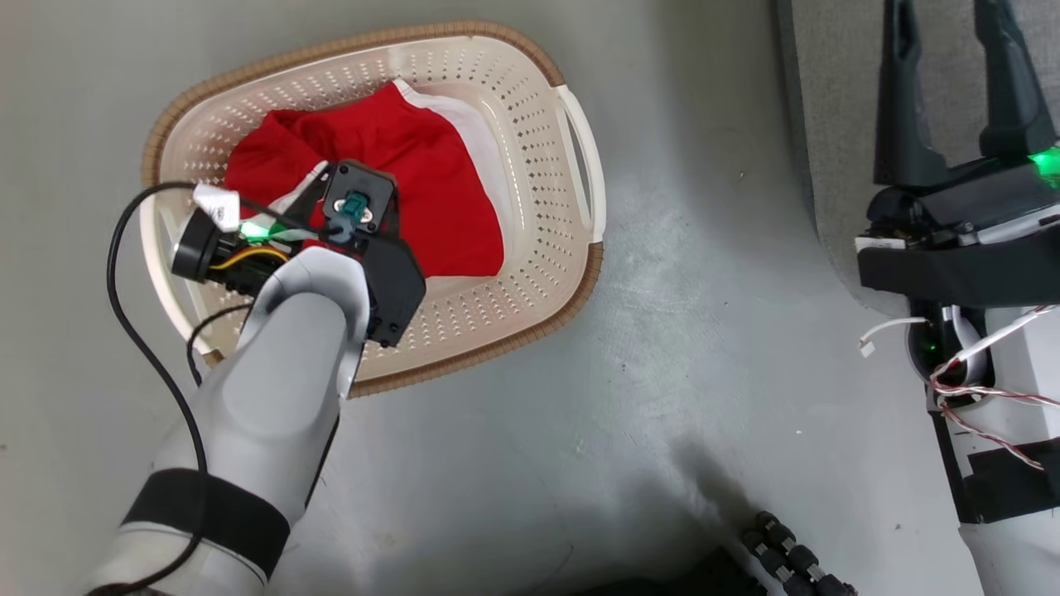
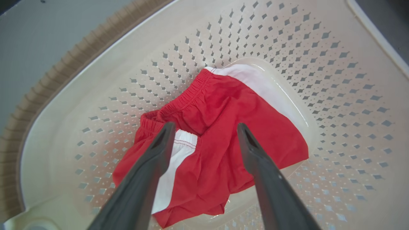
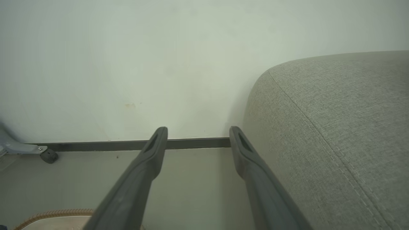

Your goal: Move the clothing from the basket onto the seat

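From the head view, the basket (image 1: pixel 530 124) sits on the grey floor (image 1: pixel 662 348) with the red and white clothing (image 1: pixel 431 174) bunched inside it. The pale left forearm (image 1: pixel 281 397) reaches over the basket's near side and covers part of the fabric. Off to the right, the right gripper (image 1: pixel 952 33) points up along the edge of the seat (image 1: pixel 832 124), well apart from the basket. In the left wrist view, the left gripper (image 2: pixel 205 126) hangs over the crumpled clothing with its jaws spread wide and nothing pinched between them. I cannot tell if the tips touch the cloth. The right wrist view has the right gripper's fingers (image 3: pixel 150 153) parted just as wide and empty, just beside the seat's rounded corner, with a pale wall (image 3: pixel 127 64) behind.
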Motion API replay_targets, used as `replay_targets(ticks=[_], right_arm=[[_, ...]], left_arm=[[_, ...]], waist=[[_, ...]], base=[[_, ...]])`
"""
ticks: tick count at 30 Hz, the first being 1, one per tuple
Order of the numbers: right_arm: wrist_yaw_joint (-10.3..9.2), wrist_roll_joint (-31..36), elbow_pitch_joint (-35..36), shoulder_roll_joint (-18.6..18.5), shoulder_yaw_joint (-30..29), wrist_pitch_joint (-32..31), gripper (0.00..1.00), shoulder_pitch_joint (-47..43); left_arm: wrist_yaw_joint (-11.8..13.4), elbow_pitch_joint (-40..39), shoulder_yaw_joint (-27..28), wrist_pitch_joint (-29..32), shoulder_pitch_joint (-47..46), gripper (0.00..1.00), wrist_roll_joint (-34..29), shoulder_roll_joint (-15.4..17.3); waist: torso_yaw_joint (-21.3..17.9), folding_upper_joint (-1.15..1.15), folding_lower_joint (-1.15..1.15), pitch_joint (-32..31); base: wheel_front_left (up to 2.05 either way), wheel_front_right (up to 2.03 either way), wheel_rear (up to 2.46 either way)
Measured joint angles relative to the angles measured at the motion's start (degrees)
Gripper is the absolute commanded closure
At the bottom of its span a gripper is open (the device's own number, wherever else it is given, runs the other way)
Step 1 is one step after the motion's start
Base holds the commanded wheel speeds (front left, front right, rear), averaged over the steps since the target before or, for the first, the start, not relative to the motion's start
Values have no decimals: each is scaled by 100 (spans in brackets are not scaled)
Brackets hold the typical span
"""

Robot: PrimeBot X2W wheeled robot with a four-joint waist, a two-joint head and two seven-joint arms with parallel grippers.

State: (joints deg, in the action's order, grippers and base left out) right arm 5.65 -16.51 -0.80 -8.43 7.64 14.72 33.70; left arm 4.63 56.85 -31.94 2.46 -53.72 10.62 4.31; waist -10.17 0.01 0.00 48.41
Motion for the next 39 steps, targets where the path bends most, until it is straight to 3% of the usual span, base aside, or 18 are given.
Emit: replay_targets(ticks=[11, 31, 32, 34, 35, 39], right_arm=[[49, 2, 118, 97, 100, 1, 0, 90], [100, 1, 386, 223, 182, 1, 0, 159], [100, 1, 385, 223, 180, 1, 0, 166], [100, 0, 356, 226, 177, 0, 0, 169], [101, 0, 325, 226, 167, 1, 0, 169], [118, 0, 240, 225, 126, 0, 0, 171]], left_arm=[[83, 566, -60, 631, -505, 0, -158, 64], [99, 1139, -246, 1193, -979, 0, -424, 288], [99, 1152, -238, 1206, -979, 4, -423, 271], [99, 1174, -224, 1205, -979, 75, -415, 246], [99, 1188, -223, 1194, -979, 100, -412, 230], [99, 1224, -189, 1094, -974, 100, -358, 130]], waist=[[-77, 0, 0, 241], [-327, 0, 0, 673], [-338, 0, 0, 683], [-351, 0, 0, 685], [-353, 0, 0, 675], [-337, 0, -1, 599]], base=[[0, 0, 0], [0, 0, 0], [0, 0, 0], [0, 0, 0], [0, 0, 0], [0, 0, 0]])
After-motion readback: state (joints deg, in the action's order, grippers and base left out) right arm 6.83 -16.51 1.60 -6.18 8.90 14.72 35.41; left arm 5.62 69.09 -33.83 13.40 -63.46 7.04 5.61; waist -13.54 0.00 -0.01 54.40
